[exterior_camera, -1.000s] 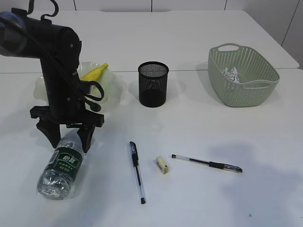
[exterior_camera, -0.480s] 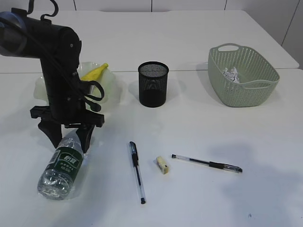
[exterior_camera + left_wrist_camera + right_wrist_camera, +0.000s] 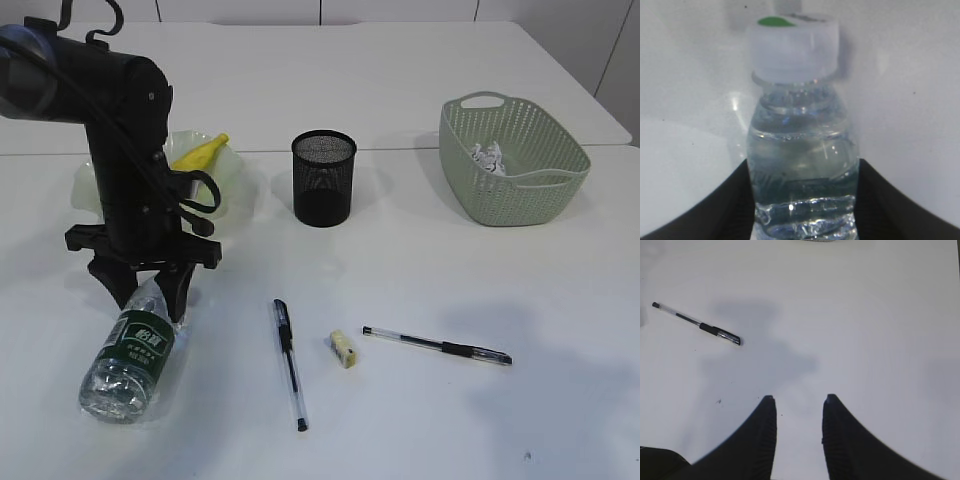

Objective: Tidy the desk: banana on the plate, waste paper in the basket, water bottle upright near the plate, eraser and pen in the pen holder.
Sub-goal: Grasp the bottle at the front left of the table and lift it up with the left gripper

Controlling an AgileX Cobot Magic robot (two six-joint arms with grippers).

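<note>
straddling the lying water bottle (image 3: 128,358) near its cap, left gripper (image 3: 140,297) jaws spread; right gripper (image 3: 797,432) parted over bare table (image 3: 865,330)

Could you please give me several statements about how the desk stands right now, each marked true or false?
1. The water bottle stands upright. False: it lies on its side.
2. The banana is on the plate. True.
3. Both pens are in the pen holder. False: they lie on the table.
4. The left gripper straddles the bottle's neck. True.
5. The right gripper holds a pen. False: it is open and holds nothing.
</note>
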